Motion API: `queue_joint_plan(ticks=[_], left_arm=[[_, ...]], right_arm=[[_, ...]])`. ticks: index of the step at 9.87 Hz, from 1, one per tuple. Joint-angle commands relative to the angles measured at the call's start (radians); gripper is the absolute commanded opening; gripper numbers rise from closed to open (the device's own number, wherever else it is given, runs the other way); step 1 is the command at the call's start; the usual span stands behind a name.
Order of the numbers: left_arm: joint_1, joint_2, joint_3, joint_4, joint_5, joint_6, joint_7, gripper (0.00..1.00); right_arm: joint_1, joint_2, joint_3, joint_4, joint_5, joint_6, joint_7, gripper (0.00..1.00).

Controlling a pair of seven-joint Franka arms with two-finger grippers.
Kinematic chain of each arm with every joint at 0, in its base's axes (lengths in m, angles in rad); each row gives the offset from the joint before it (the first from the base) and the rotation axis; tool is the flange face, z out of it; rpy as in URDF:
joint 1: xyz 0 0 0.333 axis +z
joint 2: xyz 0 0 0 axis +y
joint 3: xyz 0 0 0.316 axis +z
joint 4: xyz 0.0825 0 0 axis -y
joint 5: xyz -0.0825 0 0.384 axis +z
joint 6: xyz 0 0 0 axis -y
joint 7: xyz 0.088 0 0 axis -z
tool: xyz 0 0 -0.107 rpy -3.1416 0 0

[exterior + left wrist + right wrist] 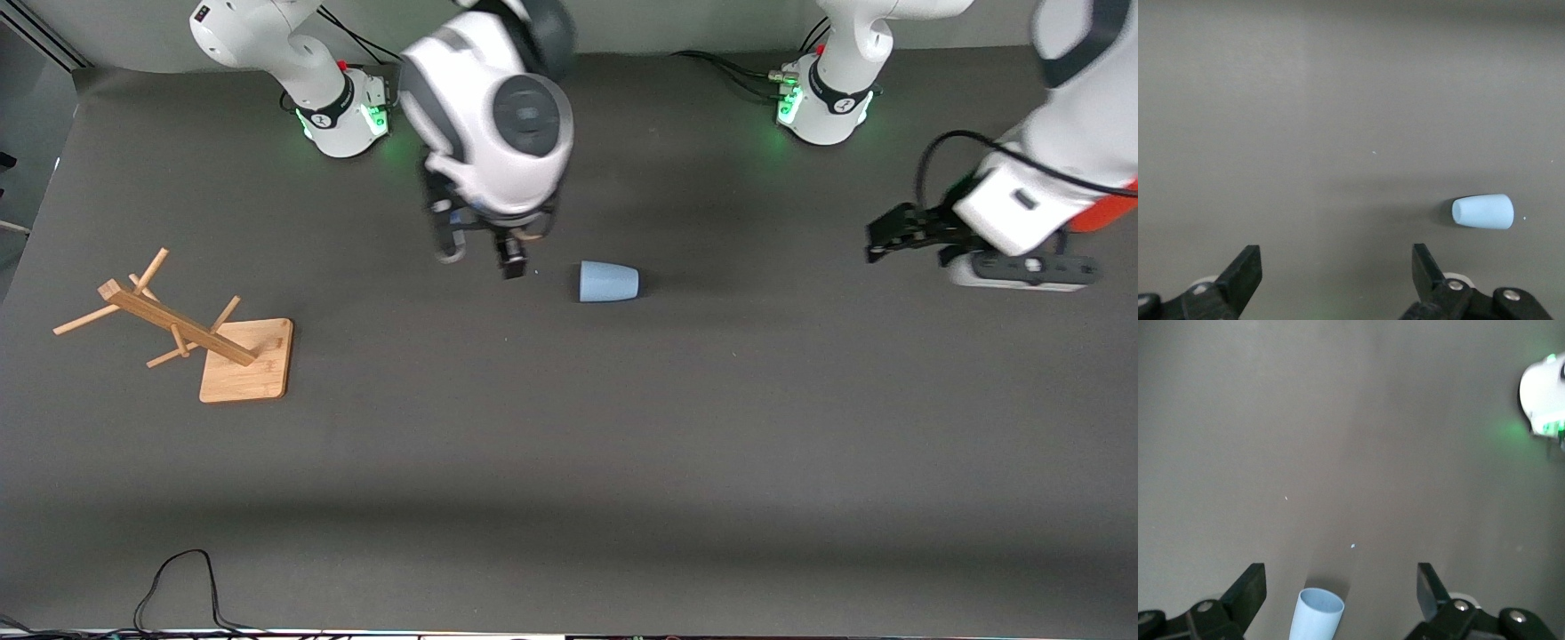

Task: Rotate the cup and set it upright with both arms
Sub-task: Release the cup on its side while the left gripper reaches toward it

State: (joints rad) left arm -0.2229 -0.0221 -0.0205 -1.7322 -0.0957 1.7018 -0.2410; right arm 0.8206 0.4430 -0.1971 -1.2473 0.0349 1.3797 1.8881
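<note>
Front view: matte tapered cup (609,282) lies sideways on smooth table (569,444).

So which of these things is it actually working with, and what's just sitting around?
In the job:
- cup, lying on its side
- right gripper, open, over the table beside the cup
- left gripper, open, toward the left arm's end

Lying about:
- wooden rack, standing upright
- black cable
</note>
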Motion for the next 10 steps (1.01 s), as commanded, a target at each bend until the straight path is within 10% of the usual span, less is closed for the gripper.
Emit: queue_joint_plan(ticks=[1, 10], left_arm=[[-0.125, 0.030, 0.005, 0.013, 0.080, 0.009, -0.182, 1.00], [-0.646, 0.552, 0.002, 0.289, 0.381, -0.028, -0.970, 1.00]], right_arm=[[-0.110, -0.143, 0.001, -0.128, -0.006, 0.001, -0.233, 1.00], [-0.745, -0.382, 0.125, -0.279, -0.006, 0.044, -1.390, 1.00]])
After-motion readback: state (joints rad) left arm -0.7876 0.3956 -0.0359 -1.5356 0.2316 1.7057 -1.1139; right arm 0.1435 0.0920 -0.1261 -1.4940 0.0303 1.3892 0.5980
